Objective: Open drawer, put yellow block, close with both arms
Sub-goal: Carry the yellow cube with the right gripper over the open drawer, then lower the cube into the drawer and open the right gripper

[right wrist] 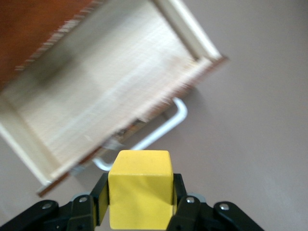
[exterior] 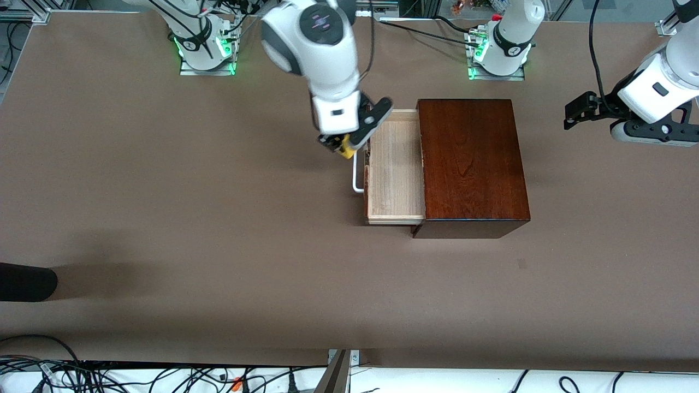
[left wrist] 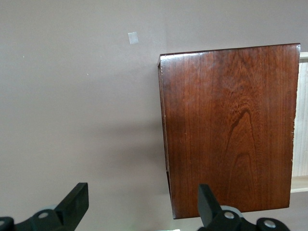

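Observation:
The dark reddish-brown box (exterior: 472, 164) stands mid-table with its drawer (exterior: 396, 169) pulled out toward the right arm's end, its pale interior bare. The white bar handle (exterior: 356, 176) shows on the drawer's front. My right gripper (exterior: 341, 144) hangs over that handle, shut on the yellow block (exterior: 346, 147). In the right wrist view the yellow block (right wrist: 140, 187) sits between the two fingers of the right gripper (right wrist: 139, 195), with the drawer (right wrist: 103, 91) below. My left gripper (exterior: 573, 115) waits open above the table at the left arm's end, beside the box (left wrist: 231, 125).
A black object (exterior: 24, 281) juts in at the right arm's end, near the front camera. Cables run along the table's near edge. A small grey patch (exterior: 522, 263) marks the table, nearer the front camera than the box.

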Robot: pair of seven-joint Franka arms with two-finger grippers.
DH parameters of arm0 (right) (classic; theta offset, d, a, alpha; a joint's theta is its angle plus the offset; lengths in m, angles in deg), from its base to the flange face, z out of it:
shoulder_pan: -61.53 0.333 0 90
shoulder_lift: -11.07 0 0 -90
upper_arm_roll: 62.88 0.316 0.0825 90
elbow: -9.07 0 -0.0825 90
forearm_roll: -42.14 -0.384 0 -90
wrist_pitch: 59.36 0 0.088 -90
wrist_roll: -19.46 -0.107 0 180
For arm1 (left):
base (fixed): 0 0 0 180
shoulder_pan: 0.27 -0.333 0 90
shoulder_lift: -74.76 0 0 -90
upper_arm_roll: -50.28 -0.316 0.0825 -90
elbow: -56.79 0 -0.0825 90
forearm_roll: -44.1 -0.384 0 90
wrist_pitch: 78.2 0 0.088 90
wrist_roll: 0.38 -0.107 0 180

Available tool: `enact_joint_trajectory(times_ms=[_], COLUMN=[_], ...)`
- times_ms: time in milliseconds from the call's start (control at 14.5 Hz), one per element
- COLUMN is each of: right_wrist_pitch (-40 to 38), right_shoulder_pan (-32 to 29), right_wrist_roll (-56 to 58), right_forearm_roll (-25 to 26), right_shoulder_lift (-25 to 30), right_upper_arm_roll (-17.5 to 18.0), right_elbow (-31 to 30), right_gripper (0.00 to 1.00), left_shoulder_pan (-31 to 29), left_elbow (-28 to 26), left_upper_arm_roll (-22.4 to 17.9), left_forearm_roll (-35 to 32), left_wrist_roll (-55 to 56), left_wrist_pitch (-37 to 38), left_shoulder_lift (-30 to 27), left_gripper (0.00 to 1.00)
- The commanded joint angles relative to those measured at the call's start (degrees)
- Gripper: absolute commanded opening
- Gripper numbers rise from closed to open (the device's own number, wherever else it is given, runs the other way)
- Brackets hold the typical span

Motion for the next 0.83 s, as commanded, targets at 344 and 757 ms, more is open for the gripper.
enact_joint_trajectory(times_ms=[344,757], right_wrist_pitch=[-3.1,-2.7], right_shoulder_pan=[8.2,9.6], right_wrist_roll=[2.8,13.2], right_forearm_roll=[6.0,8.8], right_shoulder_lift=[-11.8,-14.6], right_upper_arm_roll=[-0.6,-0.6], right_elbow=[15.0,14.5], right_gripper=[0.51,0.51], left_shoulder_pan=[2.1,2.1], left_elbow=[-1.1,-0.4], left_upper_arm_roll=[0.0,0.0], left_forearm_roll=[0.4,0.3], left_wrist_roll=[2.5,2.1], left_wrist_pitch=[-2.3,-1.8], left_shoulder_lift=[-0.7,-0.7], left_gripper=[1.0,1.0])
